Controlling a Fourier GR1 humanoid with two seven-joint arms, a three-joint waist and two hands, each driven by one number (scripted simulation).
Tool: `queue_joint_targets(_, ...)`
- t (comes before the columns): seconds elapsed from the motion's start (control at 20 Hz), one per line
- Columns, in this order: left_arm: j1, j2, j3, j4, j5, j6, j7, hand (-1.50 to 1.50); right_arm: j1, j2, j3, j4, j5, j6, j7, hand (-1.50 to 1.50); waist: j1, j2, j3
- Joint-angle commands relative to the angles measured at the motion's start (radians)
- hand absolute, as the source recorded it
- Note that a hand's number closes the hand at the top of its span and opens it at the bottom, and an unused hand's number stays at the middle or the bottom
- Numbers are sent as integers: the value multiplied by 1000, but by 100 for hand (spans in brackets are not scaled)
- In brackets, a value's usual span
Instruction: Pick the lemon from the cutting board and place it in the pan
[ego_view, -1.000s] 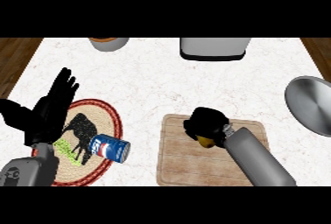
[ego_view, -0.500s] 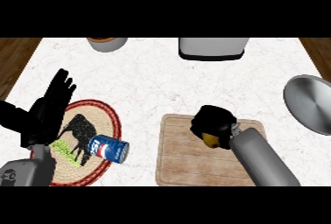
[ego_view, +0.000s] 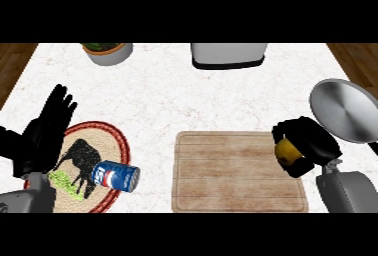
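Observation:
My right hand (ego_view: 310, 142) is curled round the yellow lemon (ego_view: 286, 152), which shows between its fingers and thumb. It hangs at the right edge of the wooden cutting board (ego_view: 236, 172), just left of the grey pan (ego_view: 347, 110) at the counter's right side. The board's top is bare. My left hand (ego_view: 46, 130) rests open at the left, fingers up, over the round mat.
A round red-rimmed mat (ego_view: 92, 170) with a black animal figure carries a blue can (ego_view: 117, 176) lying on its side. At the back stand a grey pot with greens (ego_view: 107, 51) and a grey appliance (ego_view: 227, 55).
My right hand has carried the lemon off the board's middle to the right, towards the pan. The left hand has stayed where it was.

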Motion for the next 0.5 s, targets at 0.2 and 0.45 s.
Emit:
queue_joint_targets(0.2,-26,15,14,30,6,-20,-14,0,149,-48,-159,-538,-92,-14,96,150,11,8,0)
queue_joint_targets(0.45,-52,-27,-6,83,-5,-9,-44,0,221,-16,-224,-830,-193,201,221,150,46,17,0)
